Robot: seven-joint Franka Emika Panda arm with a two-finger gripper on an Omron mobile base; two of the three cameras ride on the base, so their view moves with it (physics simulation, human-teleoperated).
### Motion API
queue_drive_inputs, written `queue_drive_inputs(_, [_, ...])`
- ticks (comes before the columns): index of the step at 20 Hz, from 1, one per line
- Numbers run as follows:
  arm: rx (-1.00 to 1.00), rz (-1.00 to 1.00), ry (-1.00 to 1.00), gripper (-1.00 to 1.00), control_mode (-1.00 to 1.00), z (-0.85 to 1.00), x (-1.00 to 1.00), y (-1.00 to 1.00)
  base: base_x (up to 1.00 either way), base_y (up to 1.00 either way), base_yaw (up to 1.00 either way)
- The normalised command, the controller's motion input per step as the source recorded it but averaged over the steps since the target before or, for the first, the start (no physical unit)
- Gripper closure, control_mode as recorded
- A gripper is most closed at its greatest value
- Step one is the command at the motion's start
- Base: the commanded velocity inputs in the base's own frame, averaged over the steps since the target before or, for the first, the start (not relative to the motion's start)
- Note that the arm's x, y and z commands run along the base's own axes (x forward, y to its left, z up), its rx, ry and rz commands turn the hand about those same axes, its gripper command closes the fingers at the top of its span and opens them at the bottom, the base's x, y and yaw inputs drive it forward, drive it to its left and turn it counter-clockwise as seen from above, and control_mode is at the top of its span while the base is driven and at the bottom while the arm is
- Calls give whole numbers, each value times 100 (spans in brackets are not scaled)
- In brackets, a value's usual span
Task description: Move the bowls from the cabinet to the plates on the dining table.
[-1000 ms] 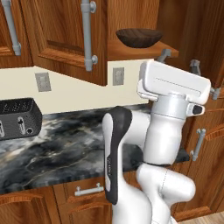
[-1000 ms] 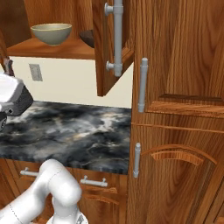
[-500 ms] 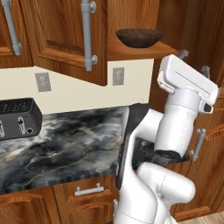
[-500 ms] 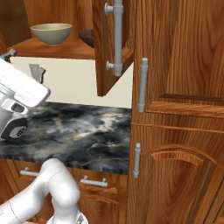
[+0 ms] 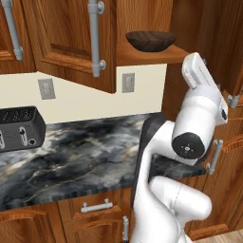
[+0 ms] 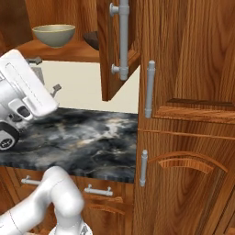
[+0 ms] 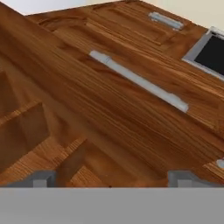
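Jaws (image 7: 111, 177) spread wide, holding nothing; two grey tips at far left and far right of the hand view's lower edge. Pointed at reddish-brown wood panelling with a long grey bar handle (image 7: 139, 81) running diagonally across it.

Cabinet (image 5: 71, 42) with door open. Dark brown bowl (image 5: 151, 41) upright on the open shelf (image 5: 142, 54) in the left base view. Pale cream bowl (image 6: 54, 35) upright on the same shelf in the right base view, left of the open door (image 6: 117, 46); a dark rim just beside that door, half hidden by it. Bowls apart, not touching each other.

Arm (image 5: 190, 137) folded up in front of the marble bench (image 5: 76, 156), hand (image 5: 201, 78) raised to the right of the shelf and a little below the brown bowl, not touching it. Black toaster (image 5: 19, 129) at the bench's left end, against the cream wall with sockets (image 5: 46, 88). Tall wooden unit (image 6: 188, 114) with vertical bar handles to the right of the bench.
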Motion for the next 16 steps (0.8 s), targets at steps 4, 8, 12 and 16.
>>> queue_drive_inputs(4, [35,16,34,-100,-100,-52,0,0,0,0,0])
queue_drive_inputs(8, [26,21,24,-100,-100,-14,0,0,0,0,0])
queue_drive_inputs(12, [24,36,7,-100,-100,24,2,-6,0,0,0])
queue_drive_inputs(16, [21,51,6,-100,-100,27,24,0,0,0,0])
